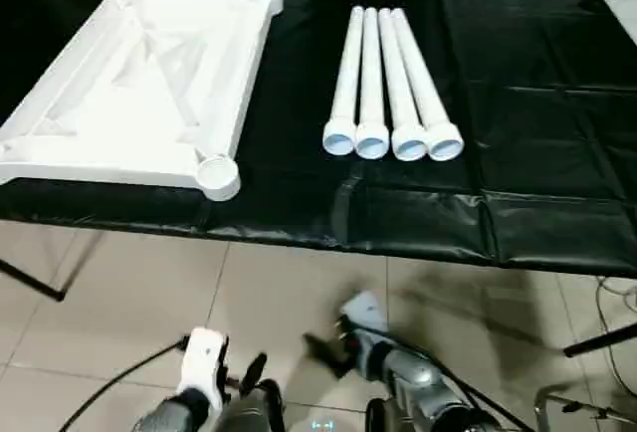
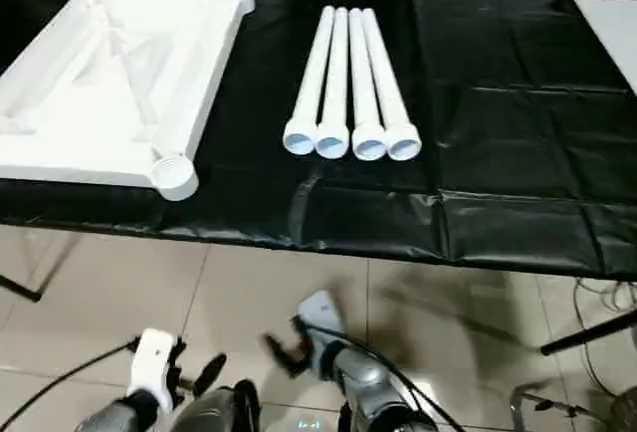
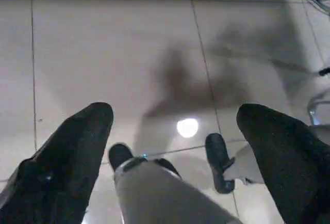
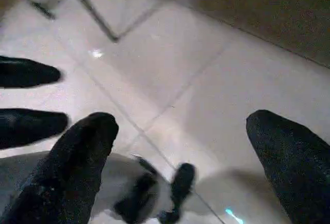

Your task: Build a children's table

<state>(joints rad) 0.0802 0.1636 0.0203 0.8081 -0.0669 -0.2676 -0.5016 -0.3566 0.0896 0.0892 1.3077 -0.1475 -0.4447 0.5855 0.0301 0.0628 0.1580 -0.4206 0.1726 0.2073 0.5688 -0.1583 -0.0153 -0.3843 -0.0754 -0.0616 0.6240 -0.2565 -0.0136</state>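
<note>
Left eye view, and the white table top (image 1: 139, 84) lies upside down on the black-covered table (image 1: 537, 153), ribbed underside up, a round corner socket (image 1: 217, 175) poking toward the near edge. To its right, well apart from it, the four white legs (image 1: 388, 84) lie side by side, touching, open ends facing the robot. Down below the table edge, over the pale tiled floor (image 1: 129, 293), both arms hang low. Left gripper (image 3: 175, 131) has its black fingers spread wide with nothing between them, just floor tiles beyond. Right gripper (image 4: 180, 131) is the same story, splayed apart and empty, nowhere near the parts up on the table.
</note>
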